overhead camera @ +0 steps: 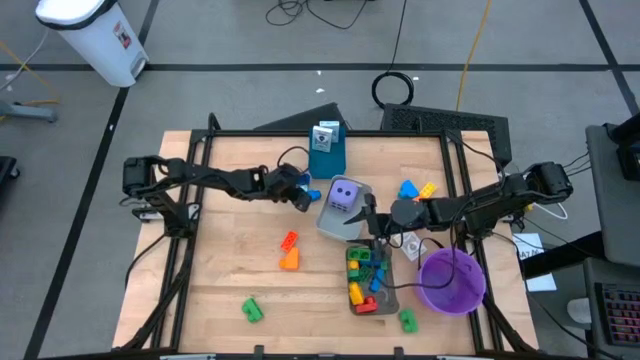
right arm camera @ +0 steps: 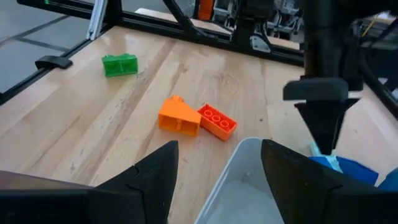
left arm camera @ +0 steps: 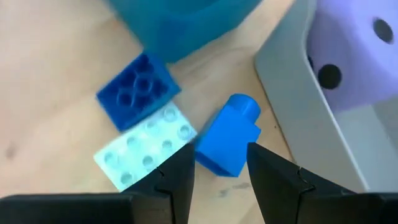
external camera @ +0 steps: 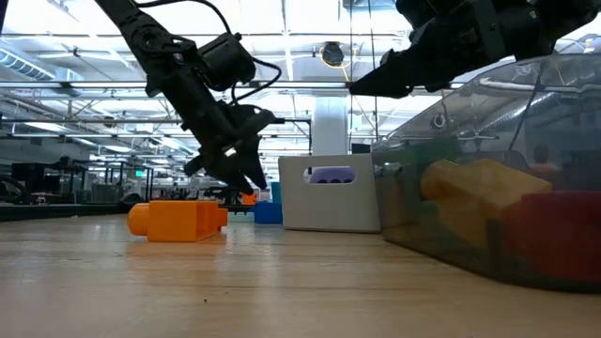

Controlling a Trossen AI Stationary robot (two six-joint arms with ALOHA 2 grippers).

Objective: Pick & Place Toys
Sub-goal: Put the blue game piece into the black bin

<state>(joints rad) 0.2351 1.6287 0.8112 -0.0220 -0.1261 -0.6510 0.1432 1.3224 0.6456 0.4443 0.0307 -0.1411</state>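
Left gripper low over table, fingers partly apart, straddling end of blue brick, not visibly clamped. Pale blue brick and dark blue brick just beside. Right gripper open, empty, hovering above grey tray; orange brick and red brick beyond.

table: pale matt wooden tabletop, grain shown | brick: small blue glossy plastic brick, smooth | tray: grey smooth plastic tray, satin | bowl: purple round glossy plastic bowl
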